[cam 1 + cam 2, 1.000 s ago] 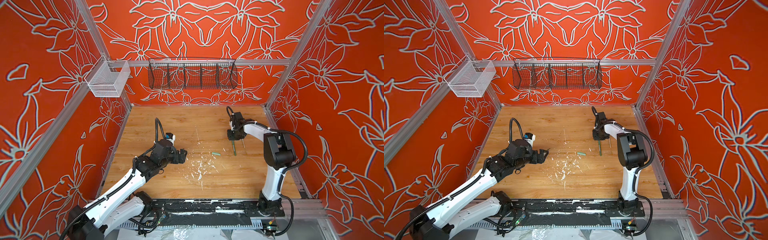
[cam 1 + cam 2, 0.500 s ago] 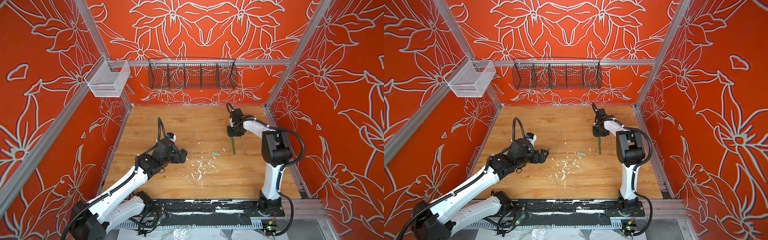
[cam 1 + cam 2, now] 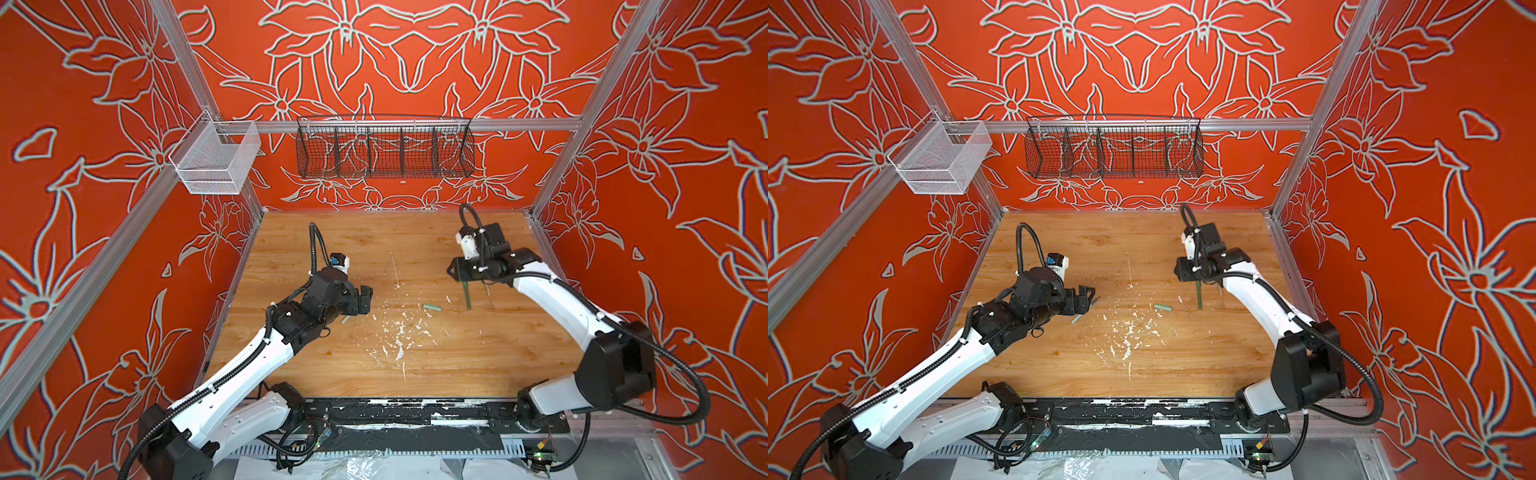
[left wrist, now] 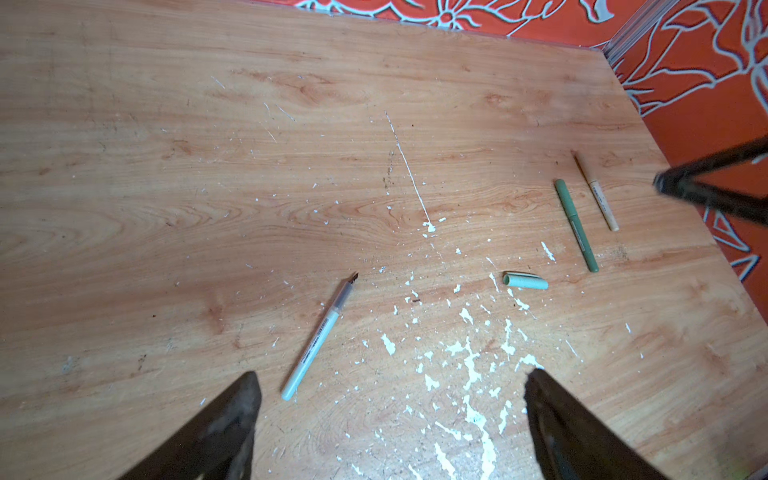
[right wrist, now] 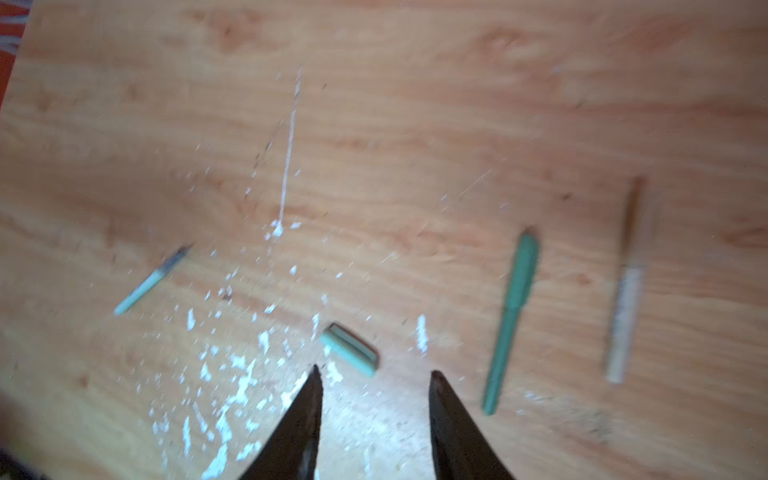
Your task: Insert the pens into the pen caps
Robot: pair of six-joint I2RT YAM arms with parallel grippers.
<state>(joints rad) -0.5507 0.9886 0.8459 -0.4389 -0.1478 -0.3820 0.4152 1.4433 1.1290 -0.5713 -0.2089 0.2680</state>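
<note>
The wood-grain table looks matt and scuffed, the pale green pen and cap smooth plastic.

2 arms reach inward; left tool gapes wide, right tool stands partly parted.

place: robot lab cell; signs: aluminium frame; printed floral walls; wooden tabletop; two mounted arms

right end effector opened, green pen released
</note>
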